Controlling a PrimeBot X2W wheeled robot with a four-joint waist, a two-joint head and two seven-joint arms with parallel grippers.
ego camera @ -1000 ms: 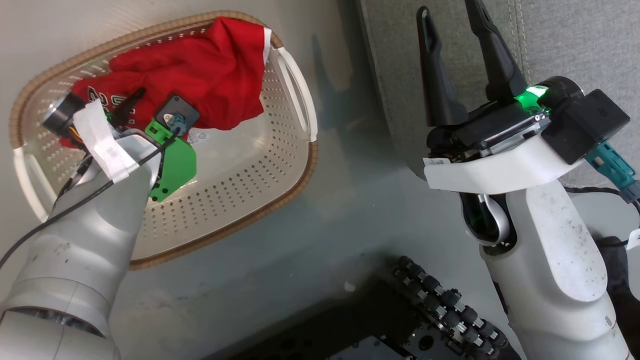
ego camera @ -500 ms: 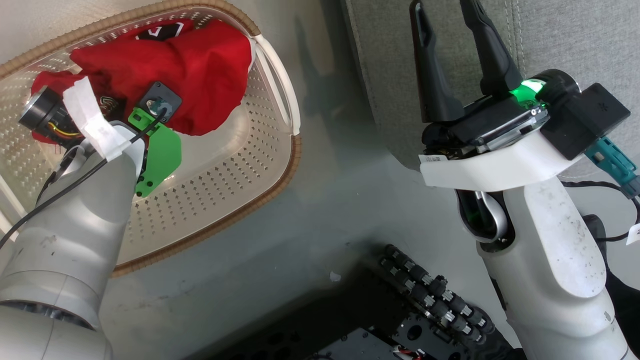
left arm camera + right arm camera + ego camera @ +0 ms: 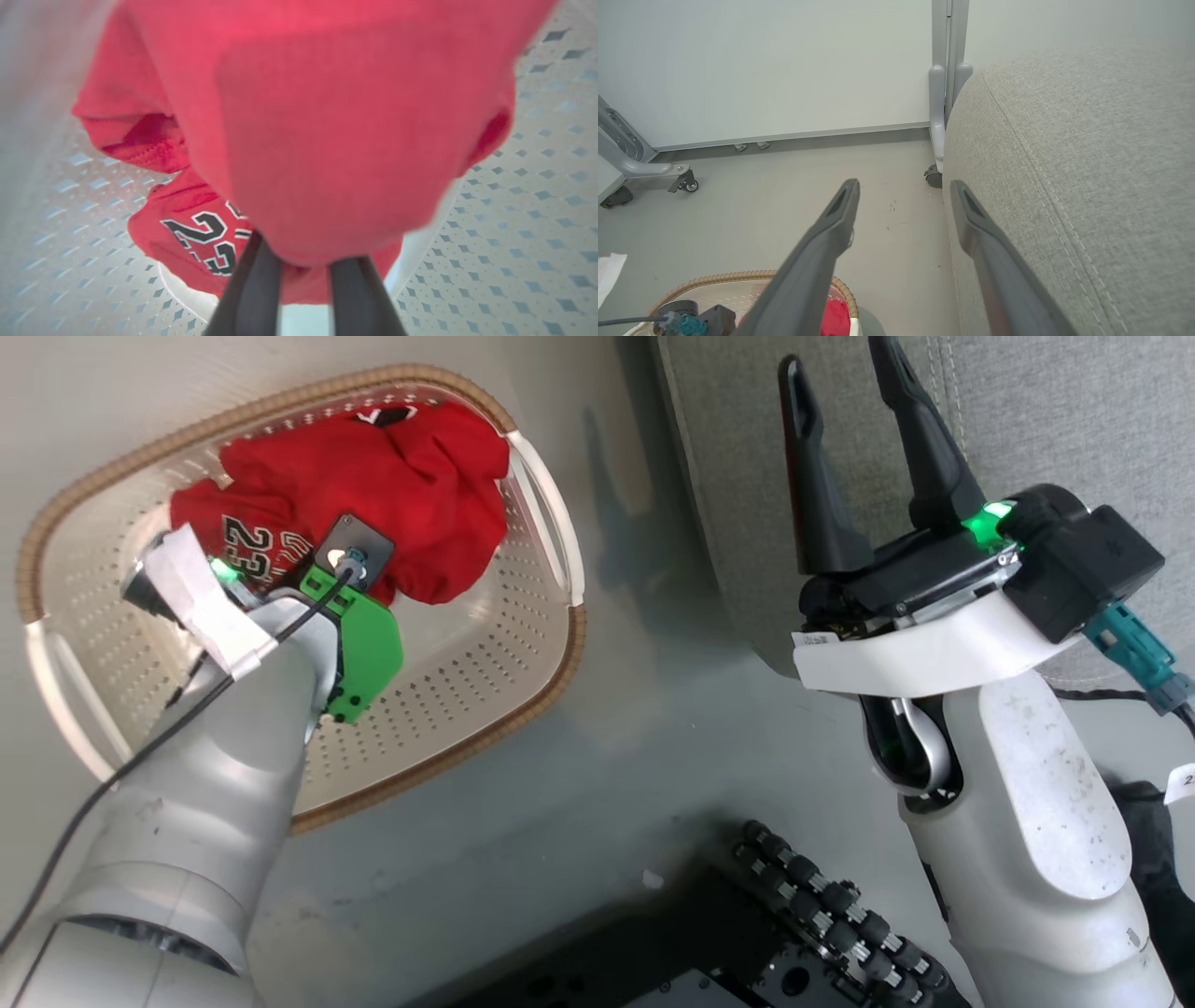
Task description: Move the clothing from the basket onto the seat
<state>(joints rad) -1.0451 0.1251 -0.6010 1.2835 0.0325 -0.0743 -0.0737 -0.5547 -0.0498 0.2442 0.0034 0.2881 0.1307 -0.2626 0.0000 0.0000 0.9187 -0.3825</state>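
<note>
The red clothing (image 3: 373, 485), with "23" showing on a fold, is bunched in the far part of the cream perforated basket (image 3: 467, 663) on the floor at upper left. My left arm (image 3: 345, 616) reaches down into the basket. In the left wrist view my left gripper (image 3: 303, 275) is shut on a hanging wad of the clothing (image 3: 327, 140), above the basket floor (image 3: 537, 210). My right gripper (image 3: 837, 353) stands open and holds nothing, at the near edge of the grey seat (image 3: 1074, 420). Its fingers (image 3: 831, 233) point along the seat (image 3: 1087, 163).
The robot's dark base with black rollers (image 3: 822, 905) lies at the bottom centre. Grey floor (image 3: 653, 691) separates basket and seat. A wheeled grey frame post (image 3: 941, 116) stands against the white wall beside the seat, another caster leg (image 3: 686, 184) at far left.
My left gripper has shut on the red clothing and gathered it up into a bunch. The head camera has shifted slightly. The right arm has held still.
</note>
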